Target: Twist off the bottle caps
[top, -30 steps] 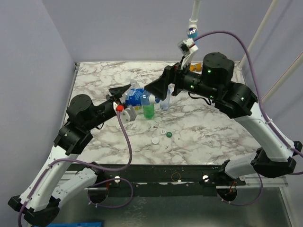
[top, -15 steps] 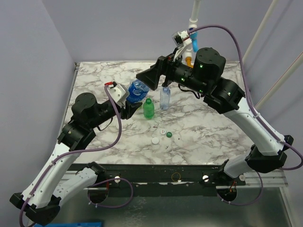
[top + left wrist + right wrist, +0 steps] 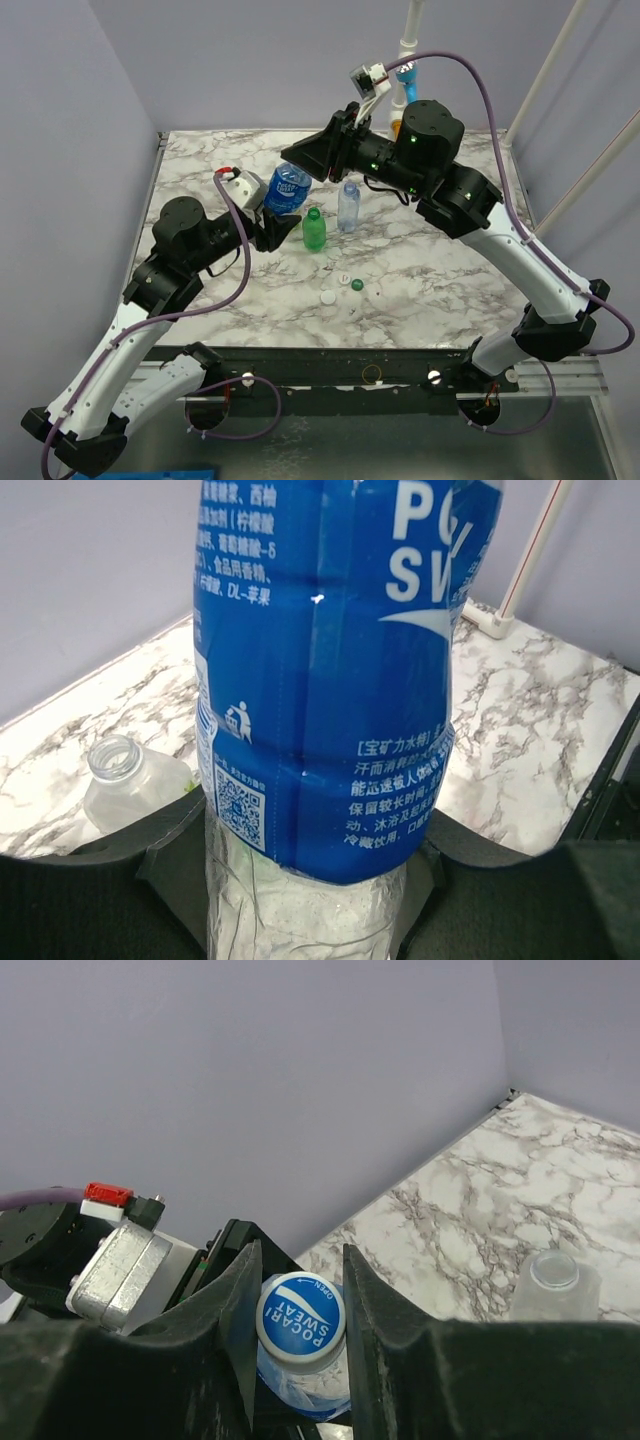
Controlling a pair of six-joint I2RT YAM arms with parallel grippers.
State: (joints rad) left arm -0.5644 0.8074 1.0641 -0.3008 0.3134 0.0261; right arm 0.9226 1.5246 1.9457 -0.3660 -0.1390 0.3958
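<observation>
Cap [image 3: 300, 1317]: tops bottle [image 3: 330, 680].
Right hand [image 3: 298, 1275]: pinching it, at a steep angle to bottle axis.
Left hand [image 3: 305, 890]: clamping bottle body.

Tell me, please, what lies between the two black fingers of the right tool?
The round blue-and-white plastic screw cap of the blue-labelled clear plastic bottle, gripped on both sides by the right tool. The right wrist view shows it.

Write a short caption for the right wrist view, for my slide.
The right tool closed on the blue-and-white cap of the blue-label bottle; an uncapped clear bottle at right.
</observation>
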